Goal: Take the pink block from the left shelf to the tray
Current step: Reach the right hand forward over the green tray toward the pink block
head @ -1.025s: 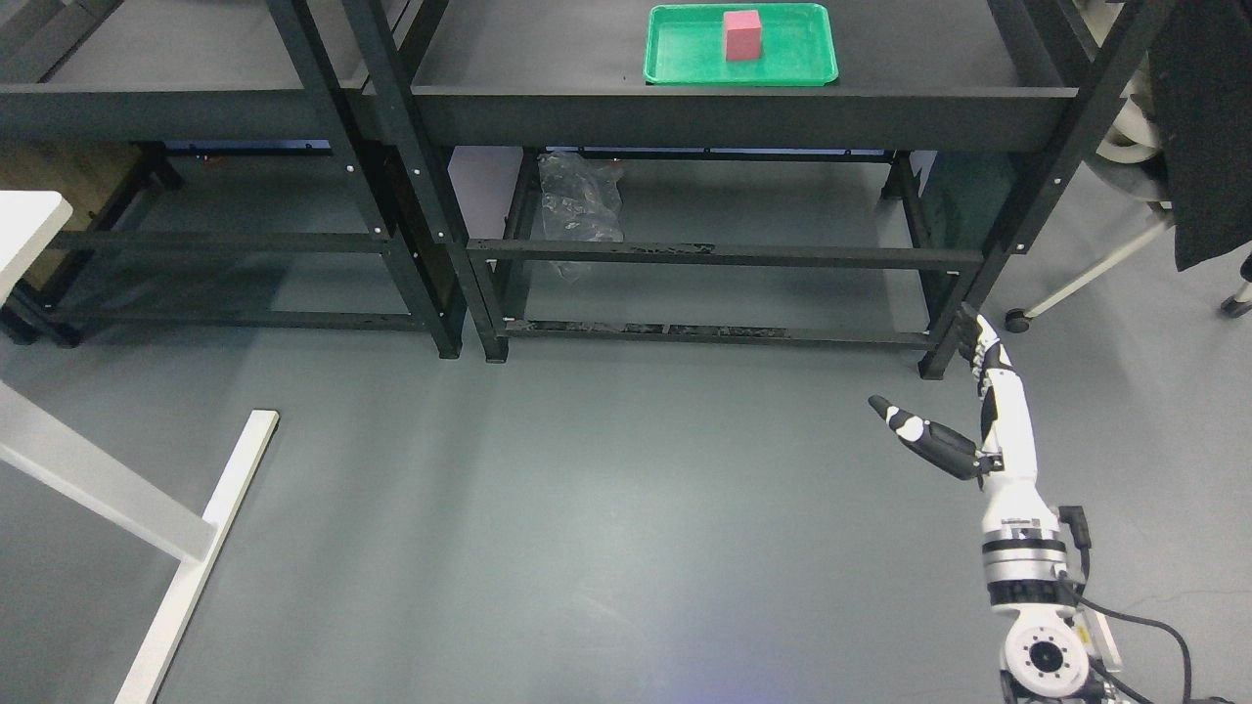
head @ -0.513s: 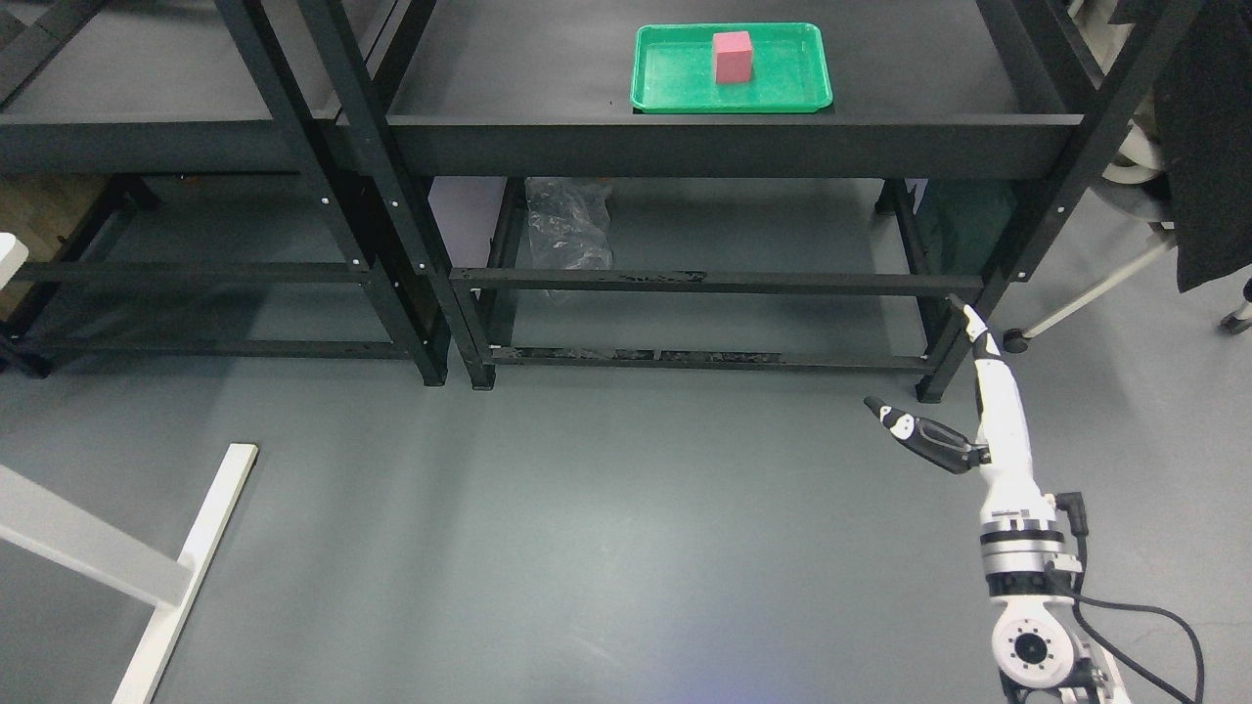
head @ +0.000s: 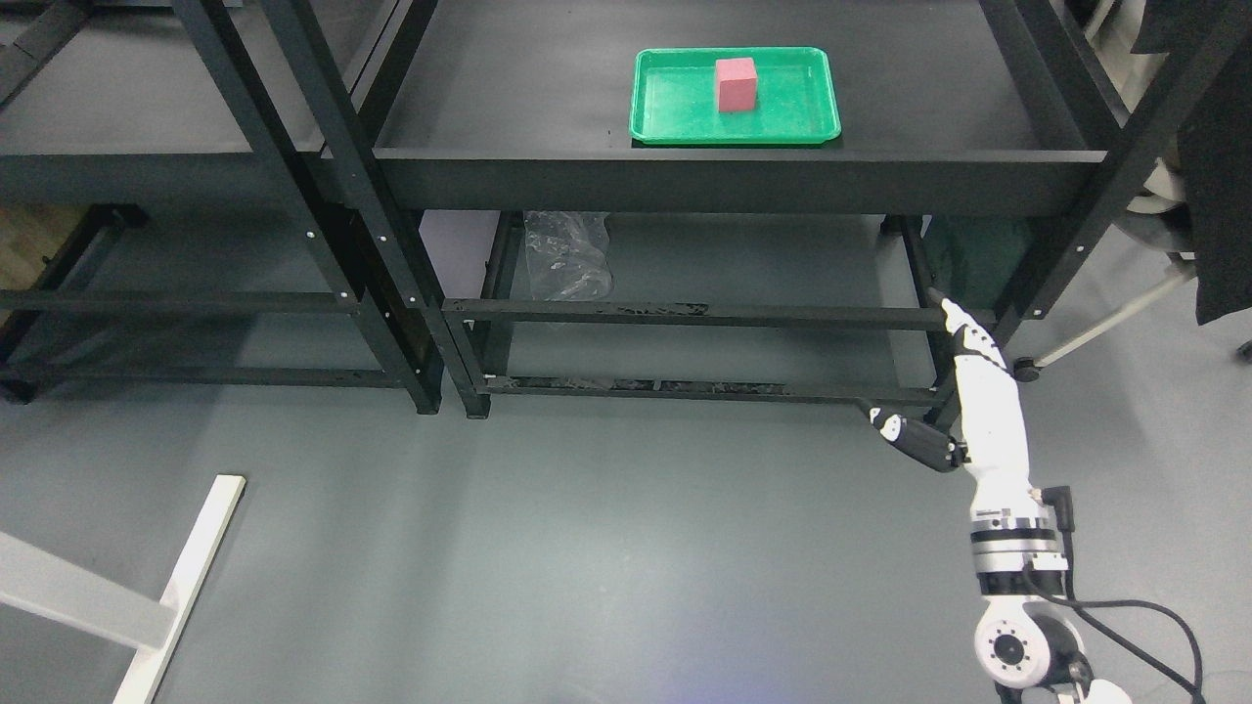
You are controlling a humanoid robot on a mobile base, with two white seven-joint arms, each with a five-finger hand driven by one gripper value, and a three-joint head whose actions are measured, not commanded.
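Observation:
A pink block (head: 736,83) stands upright inside the green tray (head: 675,108), which rests on the top board of the right-hand black shelf (head: 743,176). My right hand (head: 954,391) hangs low at the lower right, well below the shelf board and in front of the shelf's right leg. Its fingers are stretched out straight with the thumb spread to the left, and it holds nothing. The left arm does not show.
A second black shelf (head: 147,166) stands to the left, its top board bare. A crumpled clear plastic bag (head: 565,256) lies under the right shelf. White table legs (head: 186,577) cross the lower left floor. A chair base (head: 1095,332) and dark cloth (head: 1223,196) are at the right.
The camera has moved, so the shelves sit lower and larger in the picture. My right hand has turned edge-on and its thumb is still spread; the block stays in the tray.

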